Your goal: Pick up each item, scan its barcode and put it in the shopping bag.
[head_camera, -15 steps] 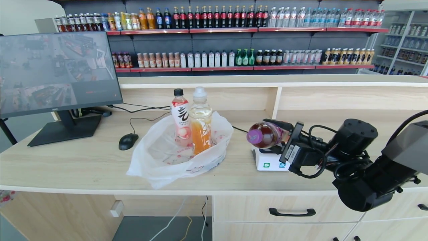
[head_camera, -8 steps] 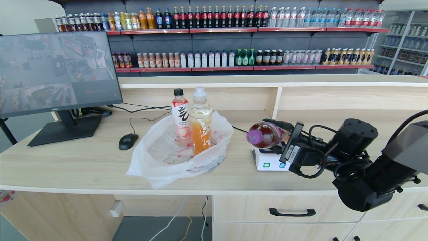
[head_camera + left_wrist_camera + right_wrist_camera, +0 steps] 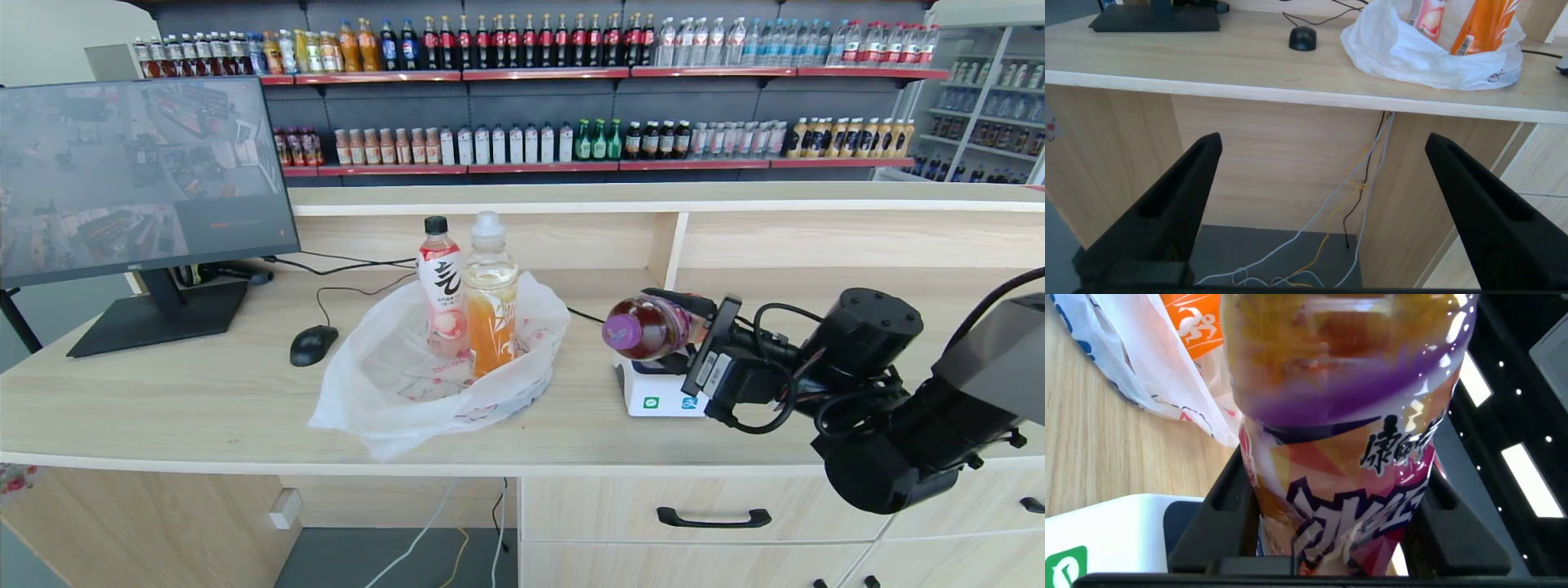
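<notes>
My right gripper [image 3: 682,322] is shut on a dark tea bottle with a purple cap [image 3: 645,328], held on its side just above the white barcode scanner [image 3: 657,391]. In the right wrist view the bottle [image 3: 1347,408] sits clamped between the black fingers [image 3: 1221,502], the scanner [image 3: 1110,539] below it. The white shopping bag [image 3: 384,384] lies open on the counter left of the scanner, with a pink bottle [image 3: 442,286] and an orange-drink bottle [image 3: 490,296] standing in it. My left gripper [image 3: 1323,212] hangs open below the counter's front edge, its fingers [image 3: 1167,204] wide apart and holding nothing.
A monitor [image 3: 139,180] on a black stand and a black mouse [image 3: 313,345] with cables sit on the left of the wooden counter [image 3: 204,400]. A raised shelf runs along the back. Drawers [image 3: 712,516] lie beneath the counter's front. Shelves of bottles line the far wall.
</notes>
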Motion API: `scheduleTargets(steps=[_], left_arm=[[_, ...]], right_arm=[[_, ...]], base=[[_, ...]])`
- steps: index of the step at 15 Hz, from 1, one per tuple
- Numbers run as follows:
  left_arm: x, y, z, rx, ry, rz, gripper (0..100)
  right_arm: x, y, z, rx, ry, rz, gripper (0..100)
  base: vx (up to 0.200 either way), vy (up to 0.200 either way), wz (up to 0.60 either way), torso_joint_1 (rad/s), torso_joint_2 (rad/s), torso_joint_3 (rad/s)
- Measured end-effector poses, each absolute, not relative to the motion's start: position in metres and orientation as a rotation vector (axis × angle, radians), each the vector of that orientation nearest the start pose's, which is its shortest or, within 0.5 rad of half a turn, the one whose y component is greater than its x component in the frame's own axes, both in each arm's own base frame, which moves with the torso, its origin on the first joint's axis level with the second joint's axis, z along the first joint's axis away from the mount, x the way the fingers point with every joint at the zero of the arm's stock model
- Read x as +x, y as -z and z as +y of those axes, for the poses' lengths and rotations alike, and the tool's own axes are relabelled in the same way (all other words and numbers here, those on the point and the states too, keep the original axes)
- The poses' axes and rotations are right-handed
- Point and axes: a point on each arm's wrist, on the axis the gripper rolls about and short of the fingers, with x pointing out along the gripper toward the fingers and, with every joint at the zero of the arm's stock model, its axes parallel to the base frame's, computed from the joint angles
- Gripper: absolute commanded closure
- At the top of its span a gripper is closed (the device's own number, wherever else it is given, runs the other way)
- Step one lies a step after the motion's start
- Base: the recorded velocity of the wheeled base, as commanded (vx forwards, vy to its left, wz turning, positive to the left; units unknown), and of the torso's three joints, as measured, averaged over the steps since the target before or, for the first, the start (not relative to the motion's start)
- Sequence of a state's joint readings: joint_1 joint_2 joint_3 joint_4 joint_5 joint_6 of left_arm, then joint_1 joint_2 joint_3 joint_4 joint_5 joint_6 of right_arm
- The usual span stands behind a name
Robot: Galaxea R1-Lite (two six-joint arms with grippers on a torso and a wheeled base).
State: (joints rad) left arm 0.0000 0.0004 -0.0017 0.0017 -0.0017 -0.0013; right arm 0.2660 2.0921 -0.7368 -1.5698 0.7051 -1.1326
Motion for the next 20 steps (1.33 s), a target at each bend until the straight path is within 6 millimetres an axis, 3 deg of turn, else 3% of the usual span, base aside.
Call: scheduleTargets(steps=[6, 12, 15, 18, 20], left_arm=[[-0.023, -0.076, 0.0, -0.001, 0.002, 0.0, 0], [-0.023, -0.076, 0.0, 0.002, 0.002, 0.0, 0], [-0.023, -0.076, 0.0, 0.006, 0.002, 0.0, 0], [-0.023, -0.076, 0.0, 0.005, 0.001, 0.0, 0], [-0.023, -0.076, 0.0, 0.005, 0.002, 0.0, 0]], right_arm=[[0.336, -0.139, 0.107, -1.076, -0.72, -0.771, 100], [0.32, -0.181, 0.117, -0.983, -0.671, -0.844, 100], [0.298, -0.205, 0.121, -0.871, -0.594, -0.817, 100], [0.265, -0.219, 0.148, -0.724, -0.566, -0.795, 100], [0.252, -0.221, 0.152, -0.578, -0.579, -0.734, 100]], base=[[0.0, 0.0, 0.0, 0.0, 0.0, 0.0], [0.0, 0.0, 0.0, 0.0, 0.0, 0.0], [0.0, 0.0, 0.0, 0.0, 0.0, 0.0], [0.0, 0.0, 0.0, 0.0, 0.0, 0.0], [0.0, 0.0, 0.0, 0.0, 0.0, 0.0]])
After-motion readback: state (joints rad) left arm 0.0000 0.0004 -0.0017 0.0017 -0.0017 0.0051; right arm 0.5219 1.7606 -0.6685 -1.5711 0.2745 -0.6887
